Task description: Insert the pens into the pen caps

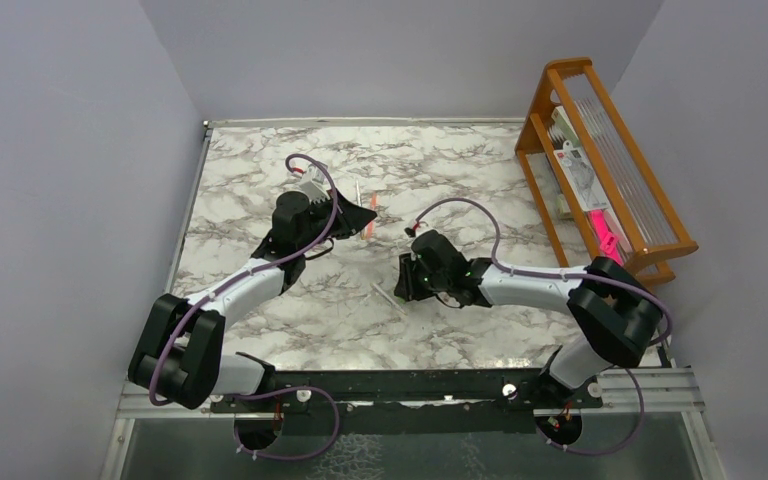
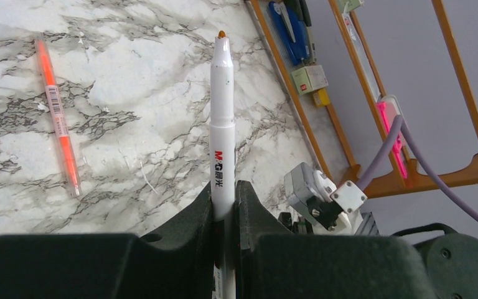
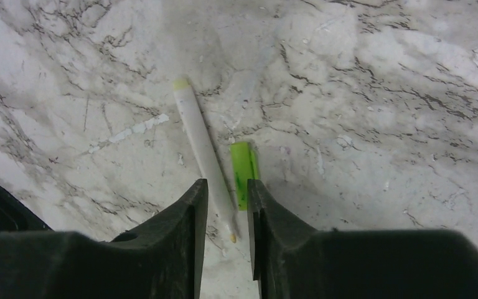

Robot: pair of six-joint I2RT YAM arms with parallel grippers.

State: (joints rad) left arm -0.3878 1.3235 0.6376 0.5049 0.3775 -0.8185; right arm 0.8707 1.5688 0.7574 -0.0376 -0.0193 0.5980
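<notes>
green plastic first: the green cap (image 3: pixel 244 171) lies flat on the marble table (image 3: pixel 379 93), just beside the loose white pen (image 3: pixel 199 134) and roughly parallel to it, not yet on it. that pen's pale yellow-green end points away from the wrist camera and its writing tip sits down by the fingers. here's the danger as i read it: cap and pen lie so close that a closing pinch could catch both at once, or nudge the little cap so it skids or rolls off across the smooth stone. and a cap lying flat offers no open mouth to aim a tip into. on to the right gripper (image 3: pixel 227 202): it hangs low over the pair with its jaws a narrow way apart, the pen's tip end showing in the gap and the cap just by the right-hand finger. nothing looks clamped, though i can't tell whether a finger brushes the pen. over on the other side, the left gripper (image 2: pixel 225 193) is closed tight on the held white pen (image 2: pixel 222 143), barrel sticking straight out with its orange tip bare. a slip or a tilt in that pinch would spoil any line-up with a cap. further out, an orange pen (image 2: pixel 59 121) lies loose on the marble, well apart, and a wooden rack (image 1: pixel 610 160) stands at the table's right edge.
</notes>
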